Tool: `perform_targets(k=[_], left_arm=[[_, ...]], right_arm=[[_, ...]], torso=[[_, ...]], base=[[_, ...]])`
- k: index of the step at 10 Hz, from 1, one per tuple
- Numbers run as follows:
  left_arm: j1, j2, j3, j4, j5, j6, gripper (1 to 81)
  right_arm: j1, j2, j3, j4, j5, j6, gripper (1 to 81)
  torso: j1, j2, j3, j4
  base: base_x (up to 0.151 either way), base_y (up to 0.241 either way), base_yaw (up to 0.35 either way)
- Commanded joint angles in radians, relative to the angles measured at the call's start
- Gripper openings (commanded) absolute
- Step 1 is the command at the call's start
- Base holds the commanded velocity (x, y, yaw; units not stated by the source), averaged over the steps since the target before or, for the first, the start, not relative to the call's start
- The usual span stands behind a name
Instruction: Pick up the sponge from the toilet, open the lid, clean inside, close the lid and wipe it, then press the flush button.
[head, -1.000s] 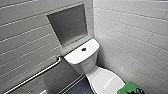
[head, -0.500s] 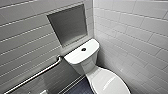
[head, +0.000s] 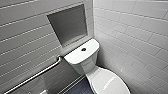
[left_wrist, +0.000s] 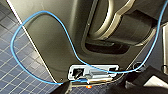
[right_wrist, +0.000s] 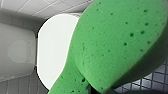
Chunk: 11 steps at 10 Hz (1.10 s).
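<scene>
- Green sponge (right_wrist: 117, 42), pitted with small holes, sits closest to the camera and hides part of the lid (right_wrist: 53, 50)
- Lid is white, oval and shut
- Beyond it is the tank (right_wrist: 16, 52), with a faint round mark on top
- Pale wall tiles (right_wrist: 37, 7) behind the tank
- Dark tiled floor (right_wrist: 152, 81) shows past the sponge's edge

White toilet (head: 82, 58), dark flush button (head: 83, 49), green sponge (right_wrist: 117, 42), dark-blue gridded floor (left_wrist: 15, 75)
</scene>
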Motion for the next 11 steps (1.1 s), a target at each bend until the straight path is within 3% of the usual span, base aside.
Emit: perform_targets(k=[1,3,6,7,9,10,11], left_arm=[[0.01,-0.015,-0.001,0.006,0.102,0.005,81.1],[0.006,-0.012,-0.001,0.006,0.102,0.005,81.1],[0.003,-0.013,-0.004,0.004,0.102,0.005,81.1],[0.004,-0.013,-0.004,0.004,0.102,0.005,81.1],[0.003,-0.013,-0.004,0.004,0.102,0.005,81.1],[0.003,-0.013,-0.004,0.003,0.101,0.005,81.1],[0.003,-0.013,-0.004,0.003,0.102,0.005,81.1]], right_arm=[[0.159,-0.098,0.126,-0.089,-0.05,-0.008,1.0],[0.274,-0.069,0.115,-0.078,-0.157,-0.008,1.0],[0.518,0.069,-0.025,-0.075,-0.458,-0.005,1.0],[0.567,0.115,-0.078,-0.073,-0.526,0.002,1.0],[0.626,0.193,-0.157,-0.073,-0.581,0.005,1.0],[0.644,0.225,-0.189,-0.073,-0.598,0.005,1.0],[0.661,0.257,-0.213,-0.073,-0.611,0.005,1.0]], torso=[[0.0,0.0,0.0,0.0],[0.0,0.0,0.0,0.0],[0.0,0.0,0.0,0.0],[0.0,0.0,0.0,0.0],[0.0,0.0,0.0,0.0],[0.0,0.0,0.0,0.074],[0.0,0.0,0.0,0.1]], base=[[0.0,0.0,0.0],[0.0,0.0,0.0],[0.0,0.0,0.0],[0.0,0.0,0.0],[0.0,0.0,0.0],[0.0,0.0,0.0],[0.0,0.0,0.0]])
